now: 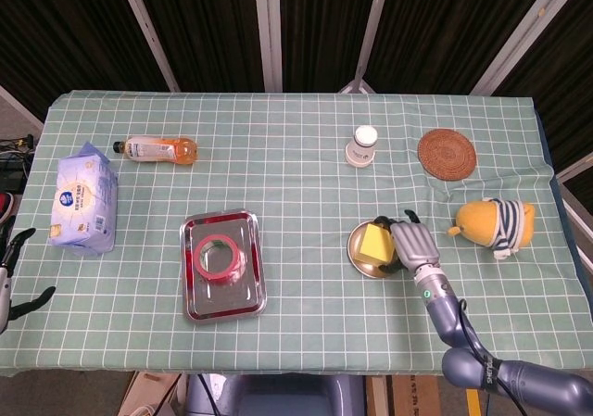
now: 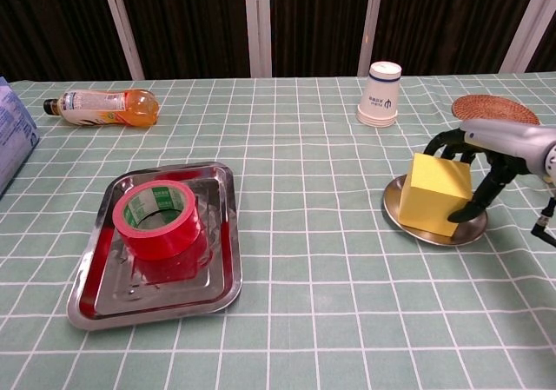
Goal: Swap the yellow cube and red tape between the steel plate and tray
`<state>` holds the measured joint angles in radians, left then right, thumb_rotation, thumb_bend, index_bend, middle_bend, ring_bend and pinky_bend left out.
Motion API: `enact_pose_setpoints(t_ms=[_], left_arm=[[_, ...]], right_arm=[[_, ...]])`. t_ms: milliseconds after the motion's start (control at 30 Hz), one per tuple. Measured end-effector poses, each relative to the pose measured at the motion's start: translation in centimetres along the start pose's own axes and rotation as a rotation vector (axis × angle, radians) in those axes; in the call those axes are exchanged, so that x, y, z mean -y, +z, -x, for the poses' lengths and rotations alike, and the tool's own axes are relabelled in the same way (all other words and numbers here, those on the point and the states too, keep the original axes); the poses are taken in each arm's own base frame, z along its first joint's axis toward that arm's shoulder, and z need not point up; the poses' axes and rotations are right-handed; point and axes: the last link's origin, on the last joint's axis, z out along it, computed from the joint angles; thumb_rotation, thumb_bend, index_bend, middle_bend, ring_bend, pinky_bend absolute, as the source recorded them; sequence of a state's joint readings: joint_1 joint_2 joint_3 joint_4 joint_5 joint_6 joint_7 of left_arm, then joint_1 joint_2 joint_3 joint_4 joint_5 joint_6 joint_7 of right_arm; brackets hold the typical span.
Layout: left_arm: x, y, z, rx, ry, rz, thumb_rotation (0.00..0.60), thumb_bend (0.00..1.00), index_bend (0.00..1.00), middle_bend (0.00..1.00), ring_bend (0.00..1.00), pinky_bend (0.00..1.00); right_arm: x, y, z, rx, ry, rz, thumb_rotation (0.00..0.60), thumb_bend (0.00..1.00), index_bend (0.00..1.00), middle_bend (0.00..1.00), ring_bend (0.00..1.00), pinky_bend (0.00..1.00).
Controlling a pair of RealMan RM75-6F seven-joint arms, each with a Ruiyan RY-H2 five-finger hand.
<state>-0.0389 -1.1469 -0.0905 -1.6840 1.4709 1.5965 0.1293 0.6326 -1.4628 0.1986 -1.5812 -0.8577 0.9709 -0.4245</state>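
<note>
Your right hand point(image 2: 491, 160) is on the yellow cube point(image 2: 440, 192).
Its fingers point(image 2: 460, 212) curl around the cube on the steel plate point(image 2: 401, 218), lower right; red tape point(image 2: 159, 219) lies in the tray point(image 2: 87, 299), lower left.

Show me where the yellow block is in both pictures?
Head view: the yellow cube sits right of centre on the round steel plate, with the right hand against its right side.
Chest view: the cube is at the right on the same plate.
Shared landmark: the upside-down paper cup stands behind it.
</note>
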Motion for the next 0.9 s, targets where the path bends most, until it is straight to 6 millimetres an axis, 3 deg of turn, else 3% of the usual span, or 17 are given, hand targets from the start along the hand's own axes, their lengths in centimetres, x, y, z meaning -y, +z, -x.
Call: enact_pose_setpoints(t_ms=[100, 333, 500, 633, 800, 900], left_arm=[[0.0, 0.0, 0.0, -0.001, -0.002, -0.001, 0.6, 0.17, 0.17, 0.0, 0.0, 0.09], [0.2, 0.0, -0.1, -0.001, -0.003, -0.012, 0.6, 0.17, 0.17, 0.0, 0.0, 0.09], [0.4, 0.2, -0.2, -0.005, -0.006, -0.024, 0.6, 0.17, 0.17, 0.0, 0.0, 0.09], [0.7, 0.3, -0.3, -0.011, -0.004, -0.035, 0.6, 0.17, 0.17, 0.0, 0.0, 0.09], [1.1, 0.3, -0.6, -0.003, -0.017, -0.041, 0.6, 0.17, 0.17, 0.0, 0.0, 0.09], [1.6, 0.3, -1.1, -0.009, -0.024, -0.049, 0.6, 0.17, 0.17, 0.0, 0.0, 0.09]], right_arm=[[0.3, 0.3, -0.3, -0.034, -0.014, -0.003, 0.6, 0.22, 0.37, 0.46, 0.5, 0.21], [2.6, 1.0, -2.1, -0.127, -0.029, -0.061, 0.6, 0.22, 0.38, 0.46, 0.5, 0.21], [6.1, 1.8, -3.5, -0.151, -0.044, -0.131, 0.6, 0.22, 0.38, 0.46, 0.5, 0.21], [9.2, 2.9, -3.2, -0.127, -0.039, -0.175, 0.6, 0.22, 0.38, 0.46, 0.49, 0.21], [11.4, 4.7, -2.4, -0.115, -0.043, -0.181, 0.6, 0.21, 0.36, 0.44, 0.43, 0.19], [12.1, 5.7, -1.5, -0.094, -0.04, -0.178, 0.6, 0.2, 0.27, 0.31, 0.3, 0.08]])
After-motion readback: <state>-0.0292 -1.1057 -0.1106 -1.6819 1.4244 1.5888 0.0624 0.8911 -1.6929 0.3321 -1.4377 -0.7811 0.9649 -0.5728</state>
